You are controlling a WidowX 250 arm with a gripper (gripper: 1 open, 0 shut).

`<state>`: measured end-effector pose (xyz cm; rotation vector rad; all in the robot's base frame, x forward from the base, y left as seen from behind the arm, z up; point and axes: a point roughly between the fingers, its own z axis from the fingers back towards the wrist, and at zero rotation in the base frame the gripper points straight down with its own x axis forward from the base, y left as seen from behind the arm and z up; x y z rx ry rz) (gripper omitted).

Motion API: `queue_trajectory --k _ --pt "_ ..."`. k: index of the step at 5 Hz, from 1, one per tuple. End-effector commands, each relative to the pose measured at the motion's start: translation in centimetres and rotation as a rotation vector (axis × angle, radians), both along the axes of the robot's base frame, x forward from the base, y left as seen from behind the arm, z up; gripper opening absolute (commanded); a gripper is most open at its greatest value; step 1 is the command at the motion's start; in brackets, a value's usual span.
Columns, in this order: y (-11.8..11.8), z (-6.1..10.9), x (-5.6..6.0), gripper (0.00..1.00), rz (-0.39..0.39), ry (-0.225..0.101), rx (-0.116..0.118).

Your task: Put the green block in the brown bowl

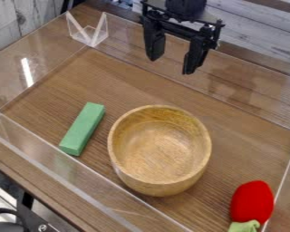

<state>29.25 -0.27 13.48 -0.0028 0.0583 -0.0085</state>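
A flat bright green block (82,128) lies on the wooden table at the left, angled slightly, just left of the brown bowl (159,149). The bowl is round, light wood with a thick rim, and nothing is inside it. My gripper (173,52) hangs above the table at the back, pointing down, well behind both the bowl and the block. Its two black fingers stand apart with nothing between them.
A red rounded object with a green base (250,205) sits at the front right. Clear acrylic walls (26,63) ring the work area, and a clear folded stand (87,30) is at the back left.
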Motion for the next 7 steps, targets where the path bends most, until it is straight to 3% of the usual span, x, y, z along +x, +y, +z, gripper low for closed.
queue_trajectory --k 1,3,5,6,7 --pt "0.2 -0.4 -0.8 1.00 0.036 0.033 0.001" --pt "5.3 0.3 -4.3 1.00 0.224 0.021 0.012" --pt "11.4 -3.6 -7.5 1.00 0.318 -0.003 0.029" --pt "12.5 -5.0 -7.3 1.00 0.226 -0.017 0.038" --pt "13.1 -6.6 -6.4 0.00 0.136 -0.017 0.042"
